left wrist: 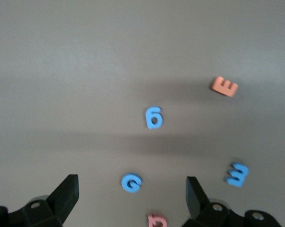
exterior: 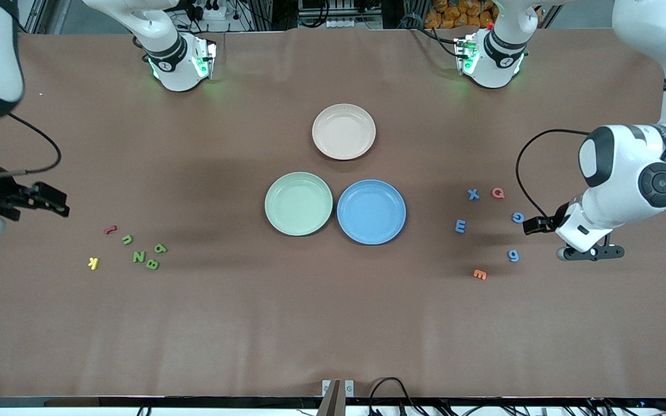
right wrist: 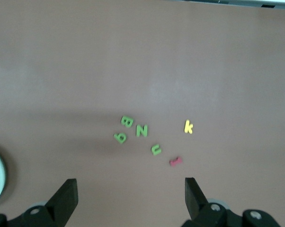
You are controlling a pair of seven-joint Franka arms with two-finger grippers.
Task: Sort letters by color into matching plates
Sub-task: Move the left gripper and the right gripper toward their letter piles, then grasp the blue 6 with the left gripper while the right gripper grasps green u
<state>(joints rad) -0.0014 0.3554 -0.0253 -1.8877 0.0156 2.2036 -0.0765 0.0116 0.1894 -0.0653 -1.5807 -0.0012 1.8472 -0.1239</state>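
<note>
Hovering Claws, Letters Unsorted

Hanging over opposite ends of the worktop [exterior: 333, 323] in the front view, both arms are bent, the right claw held well higher than the left. The left claw [exterior: 590, 253] is over bare worktop beside the blue letters [exterior: 513, 255]; the right claw [exterior: 50, 201], partly cut off at the frame edge, is above the green letters [exterior: 139, 256]. The green plate [exterior: 298, 203] and blue plate [exterior: 371, 211] touch at mid-worktop, with a beige plate [exterior: 344, 131] farther from the camera.

Left wrist view: the left claw [left wrist: 132, 194] has its fingers spread wide, gripping nothing, over a blue G [left wrist: 131, 182]. An orange E [left wrist: 224, 86] shows; a pink letter [left wrist: 157, 220] is cut off.

Right wrist view: the right claw [right wrist: 131, 194] is likewise spread and empty. Green letters [right wrist: 141, 130], a yellow k [right wrist: 188, 126] and a hard-to-read red piece [right wrist: 175, 161] show.
</note>
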